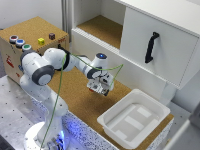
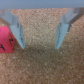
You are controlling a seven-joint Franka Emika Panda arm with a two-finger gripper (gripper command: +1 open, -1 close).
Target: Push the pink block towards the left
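Pink block (image 2: 6, 41) sits on the cork just outside one finger (image 2: 16, 31) of the gripper (image 2: 40, 35), jaws spread wide, holding nothing between them.

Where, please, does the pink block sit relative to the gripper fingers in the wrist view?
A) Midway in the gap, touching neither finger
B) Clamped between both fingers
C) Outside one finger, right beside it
C: the pink block lies outside one finger, the gap between the fingers showing only cork.
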